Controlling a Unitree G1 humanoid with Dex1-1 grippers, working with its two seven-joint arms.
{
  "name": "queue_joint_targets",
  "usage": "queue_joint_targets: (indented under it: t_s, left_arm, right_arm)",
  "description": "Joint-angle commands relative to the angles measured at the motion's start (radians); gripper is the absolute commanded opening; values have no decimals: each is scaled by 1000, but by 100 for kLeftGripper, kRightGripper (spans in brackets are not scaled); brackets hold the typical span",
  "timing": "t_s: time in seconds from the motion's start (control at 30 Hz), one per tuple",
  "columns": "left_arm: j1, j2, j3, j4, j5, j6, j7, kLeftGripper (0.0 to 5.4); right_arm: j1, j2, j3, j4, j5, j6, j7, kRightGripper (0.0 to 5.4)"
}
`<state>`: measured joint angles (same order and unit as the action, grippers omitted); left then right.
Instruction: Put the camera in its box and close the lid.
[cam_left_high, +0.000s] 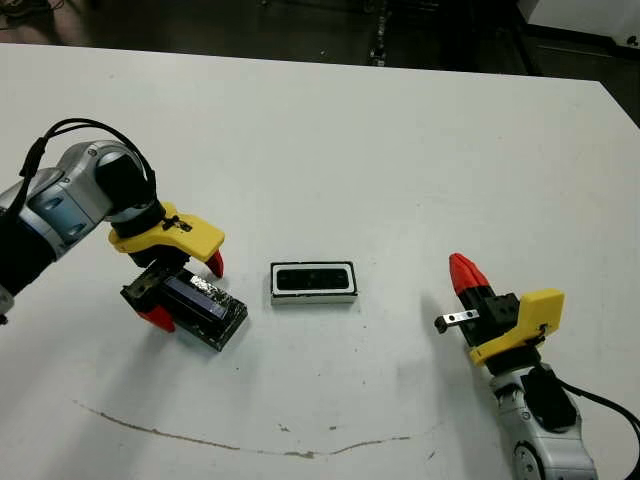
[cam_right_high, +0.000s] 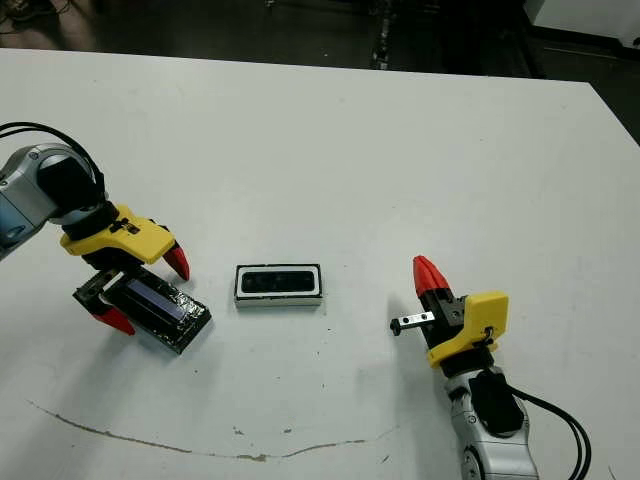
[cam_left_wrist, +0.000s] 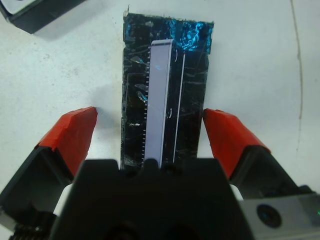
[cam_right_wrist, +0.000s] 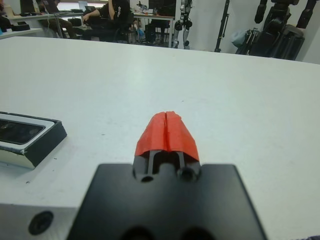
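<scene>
Tabletop (cam_left_high: 400, 150), white and broad, carries everything, with a faint curved scuff line near its front edge. Left tool (cam_left_high: 184, 291) hangs over the lid (cam_left_high: 200, 305), its red fingers (cam_left_wrist: 74, 134) spread apart on either side of that black speckled cover without touching it; the lid lies flat on the tabletop's left part, its pale stripe facing up. Right tool (cam_left_high: 466, 272) rests low at the right with its red tips pressed together and gripping nothing, well apart from the rest. Near the middle, between the two tools, sits the box (cam_left_high: 314, 297), and the camera (cam_left_high: 312, 279) lies inside it, dark against the white lining.
</scene>
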<state>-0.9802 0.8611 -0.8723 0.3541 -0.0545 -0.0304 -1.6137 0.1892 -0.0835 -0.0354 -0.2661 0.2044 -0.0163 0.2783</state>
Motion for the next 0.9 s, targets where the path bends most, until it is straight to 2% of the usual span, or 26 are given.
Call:
queue_joint_targets:
  t_s: [0.03, 0.13, 0.33, 0.53, 0.73, 0.83, 0.9]
  left_arm:
    - [48, -13, 32, -28, 48, 35, -1, 521]
    - [63, -19, 55, -43, 75, 6, -1, 485]
    - [82, -18, 77, -56, 43, 71, -1, 398]
    - [53, 5, 5, -67, -18, 174, -1, 317]
    - [19, 18, -62, -42, -117, 196, -1, 316]
    - [15, 13, -57, -9, -182, 212, -1, 316]
    - [15, 1, -24, 32, -228, 235, -1, 316]
  right_arm:
    - [11, -13, -3, 10, -7, -14, 0, 0]
    - [11, -13, -3, 9, -9, -13, -1, 0]
    - [12, -10, -3, 3, -5, 0, -4, 0]
    - [11, -10, -3, 8, -2, -3, 0, 0]
    - [10, -14, -2, 16, -4, -8, 6, 0]
    - [8, -15, -2, 20, -7, -11, 6, 0]
    - [9, -14, -3, 22, -5, -12, 7, 0]
